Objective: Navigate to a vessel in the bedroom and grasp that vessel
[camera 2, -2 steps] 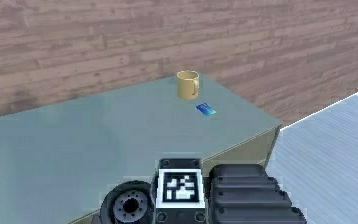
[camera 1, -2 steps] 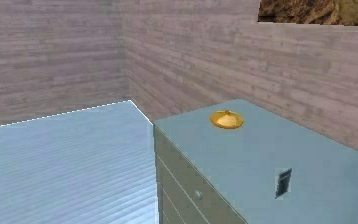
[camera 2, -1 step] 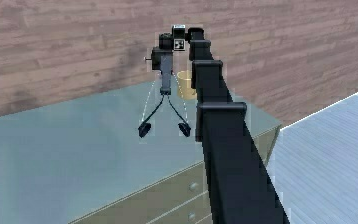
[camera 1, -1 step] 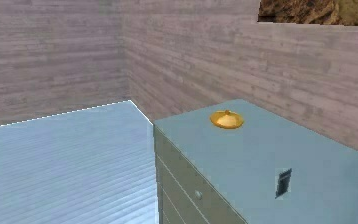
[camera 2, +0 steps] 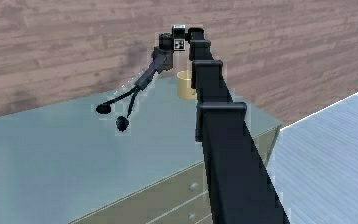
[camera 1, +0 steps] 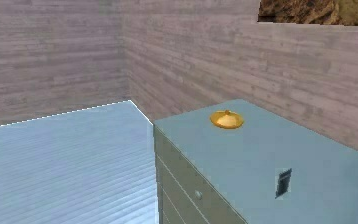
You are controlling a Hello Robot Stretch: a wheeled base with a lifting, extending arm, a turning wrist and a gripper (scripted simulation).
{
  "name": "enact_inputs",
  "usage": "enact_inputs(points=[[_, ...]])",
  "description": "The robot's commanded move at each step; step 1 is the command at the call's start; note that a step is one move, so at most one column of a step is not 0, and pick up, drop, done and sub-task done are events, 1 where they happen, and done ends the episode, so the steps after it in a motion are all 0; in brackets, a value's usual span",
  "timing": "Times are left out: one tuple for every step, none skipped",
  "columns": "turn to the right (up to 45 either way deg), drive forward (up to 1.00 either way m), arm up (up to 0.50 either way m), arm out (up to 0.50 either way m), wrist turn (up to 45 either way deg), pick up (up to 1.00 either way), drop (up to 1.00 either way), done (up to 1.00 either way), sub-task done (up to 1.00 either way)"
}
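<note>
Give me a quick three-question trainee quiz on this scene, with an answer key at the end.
1. True or false: the shallow golden metallic bowl stands on a wooden chair.
2. The small dark rectangular object lies on: A) the grey-blue drawered dresser, B) a bed, C) a stool.
3. Fill in: the black two-finger gripper, with only bare dresser top behind its far end, holds ___.
Key: 1 false, it stands on the dresser; 2 A; 3 nothing.

No writing is legible, even on the small dark card [camera 1: 284, 182].
</note>
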Motion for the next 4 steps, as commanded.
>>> enact_inputs(points=[[0.0, 0.00, 0.00, 0.00, 45.0, 0.00, 0.00, 0.00, 0.00], [0.0, 0.00, 0.00, 0.00, 45.0, 0.00, 0.00, 0.00, 0.00], [0.0, 0.00, 0.00, 0.00, 45.0, 0.00, 0.00, 0.00, 0.00], [0.0, 0.00, 0.00, 0.00, 30.0, 0.00, 0.00, 0.00, 0.00]])
